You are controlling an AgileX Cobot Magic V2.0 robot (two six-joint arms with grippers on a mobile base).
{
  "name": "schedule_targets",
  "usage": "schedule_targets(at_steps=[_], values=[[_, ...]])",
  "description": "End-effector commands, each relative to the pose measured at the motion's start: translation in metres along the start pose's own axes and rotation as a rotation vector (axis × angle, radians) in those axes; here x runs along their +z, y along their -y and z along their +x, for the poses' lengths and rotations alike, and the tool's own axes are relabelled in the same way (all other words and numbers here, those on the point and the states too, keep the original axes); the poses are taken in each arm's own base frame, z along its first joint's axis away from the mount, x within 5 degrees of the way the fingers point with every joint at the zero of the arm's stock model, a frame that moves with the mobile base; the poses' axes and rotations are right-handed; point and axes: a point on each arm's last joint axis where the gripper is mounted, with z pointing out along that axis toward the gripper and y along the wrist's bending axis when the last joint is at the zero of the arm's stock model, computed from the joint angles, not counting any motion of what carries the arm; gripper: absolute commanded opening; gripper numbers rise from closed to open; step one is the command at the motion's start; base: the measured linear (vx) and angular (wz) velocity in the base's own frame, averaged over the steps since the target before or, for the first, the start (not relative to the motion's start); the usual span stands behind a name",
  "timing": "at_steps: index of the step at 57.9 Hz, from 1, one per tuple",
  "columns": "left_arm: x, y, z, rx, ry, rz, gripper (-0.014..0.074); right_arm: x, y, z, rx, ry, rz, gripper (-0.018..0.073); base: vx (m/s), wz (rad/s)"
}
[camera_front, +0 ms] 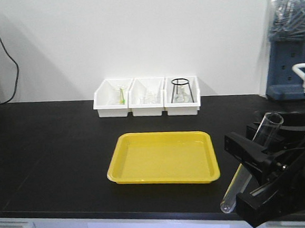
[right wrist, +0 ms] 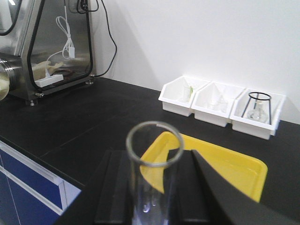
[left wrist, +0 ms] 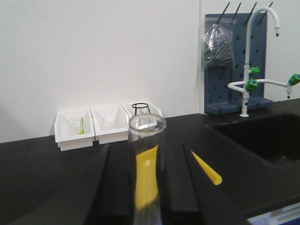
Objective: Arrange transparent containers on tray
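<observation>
Near the bright yellow flat plastic tray [camera_front: 164, 158], the left gripper [left wrist: 146, 180] is clamping a long clear glass test tube [left wrist: 146, 140], and the right gripper [right wrist: 152, 197] is clamping another.

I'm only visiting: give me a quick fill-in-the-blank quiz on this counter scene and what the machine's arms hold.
1. The flat tray on the black counter is coloured ____.
2. Behind it stand ____ white bins.
3. No tube lies on the tray; it is ____.
4. The left gripper clamps one test tube in its jaws, the right gripper another test tube, so ____ are held.
Missing words: yellow; three; empty; two.
</observation>
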Motion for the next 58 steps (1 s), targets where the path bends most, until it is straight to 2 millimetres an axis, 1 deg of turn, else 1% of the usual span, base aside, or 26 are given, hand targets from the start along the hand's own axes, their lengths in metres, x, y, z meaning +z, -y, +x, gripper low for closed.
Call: schedule_targets(at_steps=[1,35,58], values=[[-0.0017,0.0016,-0.02,-0.012,0.123,0.012,0.0128,-0.0029,-0.0011,-0.01,0.029,0.028,-0.028,0.0201,0.22,0.22],[-0.0017,0.0016,-0.02,-0.012,0.123,0.012,0.0128,-0.0029,-0.0011,-0.01,0.03,0.028,-0.028,0.0201,0.25,0.11],[-0.0017,0.0016,-0.02,-0.012,0.123,0.012,0.0128,-0.0029,-0.0011,-0.01,0.03,0.028,-0.028,0.0201,0.25,-0.06]])
